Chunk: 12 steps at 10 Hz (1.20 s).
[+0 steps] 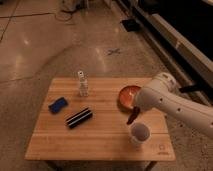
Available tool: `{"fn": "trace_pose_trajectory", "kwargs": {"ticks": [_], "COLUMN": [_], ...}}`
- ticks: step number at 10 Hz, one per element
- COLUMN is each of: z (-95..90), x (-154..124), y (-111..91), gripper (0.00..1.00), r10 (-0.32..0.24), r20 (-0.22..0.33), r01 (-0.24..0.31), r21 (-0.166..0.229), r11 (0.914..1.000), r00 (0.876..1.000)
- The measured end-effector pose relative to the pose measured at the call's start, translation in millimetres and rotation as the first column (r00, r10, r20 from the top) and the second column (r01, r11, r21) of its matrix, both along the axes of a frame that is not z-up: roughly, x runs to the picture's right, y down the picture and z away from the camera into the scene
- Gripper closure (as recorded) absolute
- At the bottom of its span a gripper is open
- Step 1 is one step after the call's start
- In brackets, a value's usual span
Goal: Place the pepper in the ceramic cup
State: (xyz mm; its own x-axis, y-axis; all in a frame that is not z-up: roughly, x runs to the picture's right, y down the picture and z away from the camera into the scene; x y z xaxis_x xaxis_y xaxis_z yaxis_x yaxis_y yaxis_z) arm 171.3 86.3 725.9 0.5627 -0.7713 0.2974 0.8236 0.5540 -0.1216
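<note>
A light wooden worktop [100,142] is set on a polished, speckled concrete floor [45,45]; dark fixtures are seen behind.

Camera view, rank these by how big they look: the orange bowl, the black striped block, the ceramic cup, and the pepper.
1. Orange bowl, partly hidden by the arm.
2. Black striped block.
3. Ceramic cup, though it sits nearer the camera, so its lead over the pepper is unsure.
4. Pepper, hanging from the gripper just above the cup.
</note>
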Motion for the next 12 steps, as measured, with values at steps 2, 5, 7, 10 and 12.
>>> {"fn": "trace_pose_trajectory", "kwargs": {"ticks": [2,5,7,10,12], "z": [-6.3,-14.2,-16.6,-16.7,-15.9], "x": [17.9,37.2,37.7,34.8,31.2], "y": [9.7,25.4,35.7,46.7,48.4], "gripper": [1.00,0.78,0.57,0.25,0.20], "r10": [0.022,0.043,0.042,0.043,0.038], "r20": [-0.012,-0.016,-0.003,0.023,0.035], "r01": [-0.022,-0.043,-0.042,-0.043,-0.038], "r21": [0.001,-0.002,-0.009,-0.008,-0.004], "r11": [0.9998,0.9991,0.9991,0.9991,0.9993], "r00": [1.000,0.999,0.999,0.999,0.999]}}
